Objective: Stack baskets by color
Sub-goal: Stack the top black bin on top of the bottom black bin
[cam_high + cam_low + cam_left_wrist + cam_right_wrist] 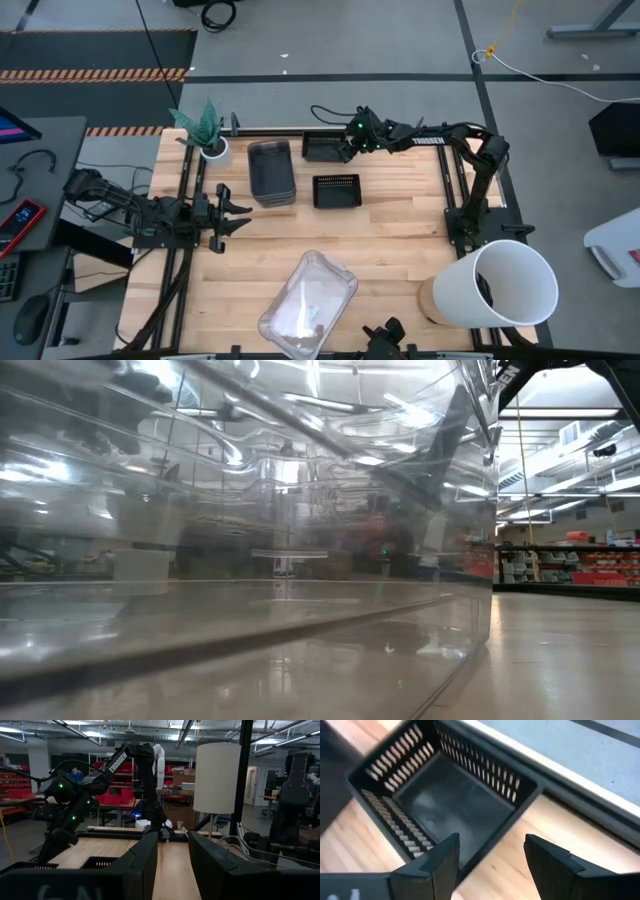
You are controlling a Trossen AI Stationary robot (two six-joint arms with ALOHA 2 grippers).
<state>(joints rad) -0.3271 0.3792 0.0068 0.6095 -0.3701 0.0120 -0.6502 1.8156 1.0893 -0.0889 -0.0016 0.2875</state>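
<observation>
The wooden table (pixel 390 235) sits on a grey floor crossed by dark lines, with a striped mat at about 11 o'clock; the low view looks into a workshop with red bins on shelves. At the table's 12 o'clock edge the right gripper (pixel 347 141) hangs over a black lattice basket (pixel 322 147), its fingers (pixel 442 857) spread and empty astride the basket's rim. A second black basket (pixel 336 190) lies just toward 6 o'clock from the first. Beside them, at 9 o'clock of both, stands a smoky grey stack (pixel 270 171); how many bins it holds cannot be told. At 6 o'clock a clear basket (pixel 308 305) lies tilted; it fills most of the low view, but the workshop shows through it. The left gripper (pixel 235 215) waits at 9 o'clock, jaws parted with nothing between them. A white lamp (pixel 505 283) at 4 o'clock and a plant pot (pixel 214 150) at 10 o'clock stand apart.
</observation>
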